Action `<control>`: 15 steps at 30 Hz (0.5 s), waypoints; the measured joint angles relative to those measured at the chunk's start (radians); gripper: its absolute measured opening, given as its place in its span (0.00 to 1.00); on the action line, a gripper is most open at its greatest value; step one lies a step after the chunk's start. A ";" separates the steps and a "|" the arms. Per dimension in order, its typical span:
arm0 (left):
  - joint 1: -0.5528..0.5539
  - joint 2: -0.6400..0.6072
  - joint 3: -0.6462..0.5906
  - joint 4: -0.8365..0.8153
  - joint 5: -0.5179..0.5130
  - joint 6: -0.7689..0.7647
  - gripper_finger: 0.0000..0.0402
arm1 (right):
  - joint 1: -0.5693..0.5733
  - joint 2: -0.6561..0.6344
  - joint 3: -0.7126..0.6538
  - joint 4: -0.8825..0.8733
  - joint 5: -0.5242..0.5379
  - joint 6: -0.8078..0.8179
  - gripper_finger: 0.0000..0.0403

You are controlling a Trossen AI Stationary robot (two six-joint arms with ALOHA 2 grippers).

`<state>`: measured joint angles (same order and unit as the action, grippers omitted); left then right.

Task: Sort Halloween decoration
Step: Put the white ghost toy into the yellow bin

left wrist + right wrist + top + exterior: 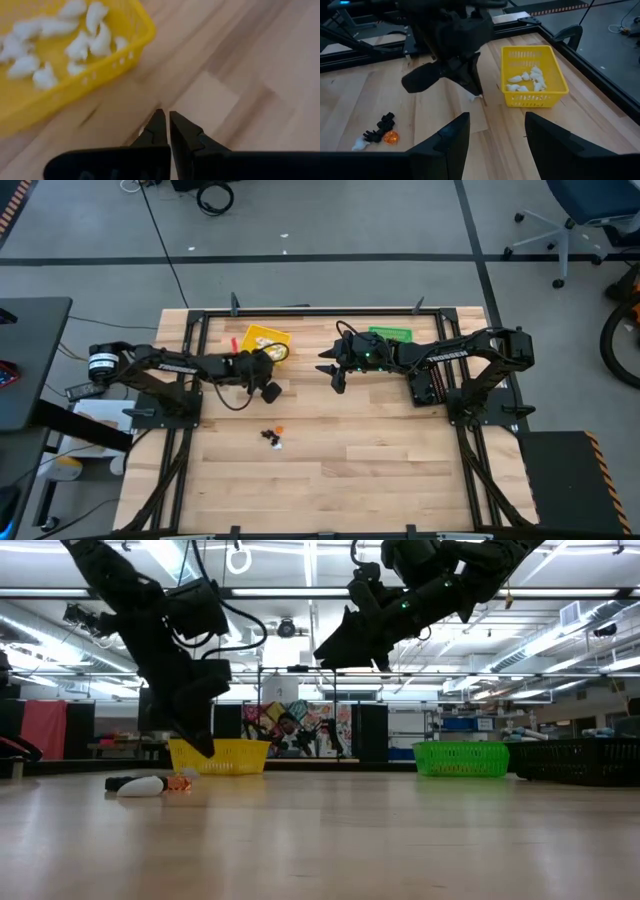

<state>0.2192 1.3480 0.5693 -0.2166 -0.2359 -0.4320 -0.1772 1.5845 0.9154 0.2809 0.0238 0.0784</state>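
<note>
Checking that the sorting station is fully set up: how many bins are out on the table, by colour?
yellow bin: 1
green bin: 1
black bin: 1
Total: 3 bins

"TROSSEN" on both arms (185, 364).

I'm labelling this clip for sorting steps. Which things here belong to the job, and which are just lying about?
Part of the job:
- loose trinkets, black, orange and white
- white trinkets in the yellow bin
- green bin
- black bin
- left gripper, beside the yellow bin
- right gripper, open

Lying about:
- red object by the yellow bin
</note>
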 joint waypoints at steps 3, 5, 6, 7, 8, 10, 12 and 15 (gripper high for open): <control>-0.001 -0.002 0.034 -0.118 0.006 -0.037 0.00 | 0.000 0.000 0.000 0.000 0.000 0.000 0.48; -0.005 -0.002 0.035 -0.151 0.005 -0.058 0.00 | 0.000 0.000 0.000 0.000 0.000 0.000 0.48; -0.007 -0.002 0.035 -0.160 0.006 -0.067 0.01 | 0.000 0.000 0.000 0.000 0.000 0.000 0.48; -0.010 -0.002 0.035 -0.162 0.006 -0.077 0.03 | 0.000 0.000 0.000 0.000 0.000 0.000 0.48; -0.011 -0.002 0.036 -0.162 0.006 -0.084 0.05 | 0.000 0.000 0.000 0.000 -0.001 0.000 0.48; -0.011 -0.001 0.036 -0.163 0.006 -0.099 0.12 | 0.000 0.000 0.000 0.000 -0.001 0.000 0.48; -0.010 0.000 0.036 -0.162 -0.001 -0.106 0.19 | 0.000 0.000 0.000 0.000 -0.001 0.000 0.48; -0.007 0.000 0.032 -0.161 -0.005 -0.127 0.31 | 0.000 0.000 0.000 0.001 -0.002 0.000 0.48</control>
<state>0.2123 1.3479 0.6016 -0.3773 -0.2407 -0.5593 -0.1772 1.5845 0.9154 0.2817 0.0223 0.0784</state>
